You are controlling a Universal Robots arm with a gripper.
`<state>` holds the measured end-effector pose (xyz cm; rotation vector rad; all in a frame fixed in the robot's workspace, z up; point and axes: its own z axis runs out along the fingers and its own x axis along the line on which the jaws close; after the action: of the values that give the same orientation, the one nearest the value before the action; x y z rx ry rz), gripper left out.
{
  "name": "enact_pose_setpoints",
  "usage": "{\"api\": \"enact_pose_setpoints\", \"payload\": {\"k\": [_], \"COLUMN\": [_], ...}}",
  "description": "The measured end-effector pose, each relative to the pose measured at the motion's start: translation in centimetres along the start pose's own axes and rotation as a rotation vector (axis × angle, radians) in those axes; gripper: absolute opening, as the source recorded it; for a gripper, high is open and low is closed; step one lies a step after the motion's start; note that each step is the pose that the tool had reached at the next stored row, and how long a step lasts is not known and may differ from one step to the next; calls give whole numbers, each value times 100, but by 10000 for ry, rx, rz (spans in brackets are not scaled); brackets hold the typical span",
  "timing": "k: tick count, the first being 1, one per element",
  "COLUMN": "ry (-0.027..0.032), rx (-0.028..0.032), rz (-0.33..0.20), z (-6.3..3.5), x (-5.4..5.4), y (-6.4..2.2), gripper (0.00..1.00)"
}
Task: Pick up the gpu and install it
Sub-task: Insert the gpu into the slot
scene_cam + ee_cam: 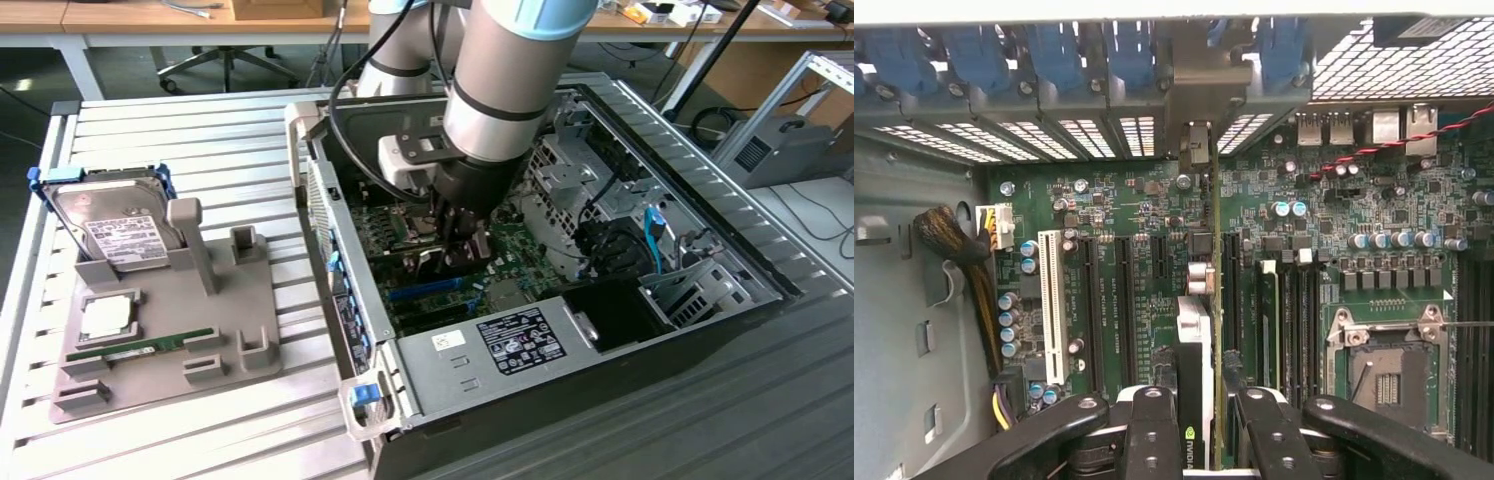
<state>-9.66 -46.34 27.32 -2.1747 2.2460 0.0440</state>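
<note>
The gpu (pixel 1194 345) is seen edge-on in the wrist view, a thin dark card with a small logo near my fingers. It stands upright over the green motherboard (pixel 1116 205), in line with a long expansion slot. Its grey metal bracket (pixel 1199 135) reaches the rear slot openings of the case. My gripper (pixel 1202 412) is shut on the card, one black finger (pixel 1152 415) on each side. In the exterior view the gripper (pixel 461 240) is down inside the open computer case (pixel 707 262), with the gpu (pixel 424 262) just below it at the board.
A grey fixture (pixel 227 330) at the exterior view's left holds a hard drive in a blue frame (pixel 114 225), a CPU (pixel 107 315) and a green RAM stick (pixel 140 345). Inside the case are the CPU socket (pixel 1384 370), a white slot (pixel 1051 300) and sleeved cables (pixel 954 250).
</note>
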Motion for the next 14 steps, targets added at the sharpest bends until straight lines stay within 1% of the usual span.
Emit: {"api": "enact_pose_setpoints", "payload": {"k": [14], "ry": [0], "rx": [-1], "rz": [-17], "z": [31], "x": [1], "y": [5], "gripper": [27]}}
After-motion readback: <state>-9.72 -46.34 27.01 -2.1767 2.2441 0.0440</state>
